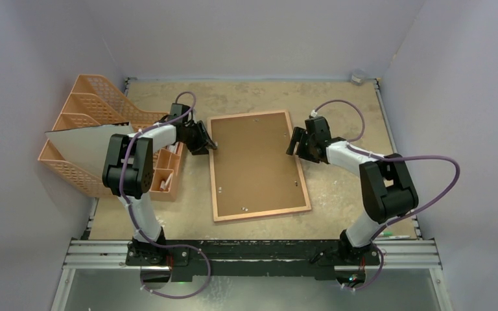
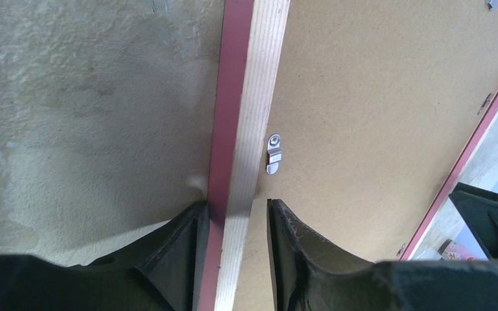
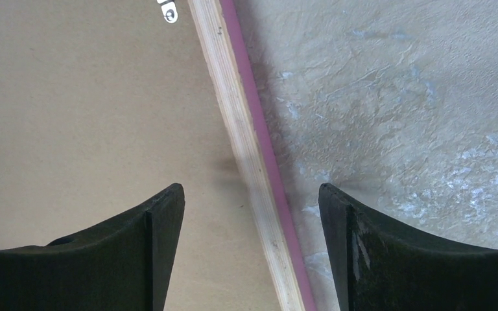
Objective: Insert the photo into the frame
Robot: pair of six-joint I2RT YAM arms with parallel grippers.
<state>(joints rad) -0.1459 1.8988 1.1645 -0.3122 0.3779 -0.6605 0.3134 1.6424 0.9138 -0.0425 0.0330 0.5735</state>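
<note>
Frame (image 1: 262, 214) lies face-down in the middle of the table (image 1: 337, 103), long sides running away from the arms. Its brown backing board (image 1: 256, 162) faces up inside the wood rim w/ the pink outer edge. L gripper (image 1: 209, 145) is at the frame's left long side, near the far corner. One finger (image 2: 181, 240) is outside, right at the pink edge, the other over the board just beside the rim. Gap is narrow; can't tell if it's actually pinching. Small metal clip (image 2: 274, 154) sits on the board just ahead of it. R gripper (image 1: 293, 142) is at the opposite long side, jaws wide apart, straddling the rim w/o touching it. Orange file rack (image 1: 84, 97) at the table's left holds a grey-white sheet (image 1: 84, 146).
</note>
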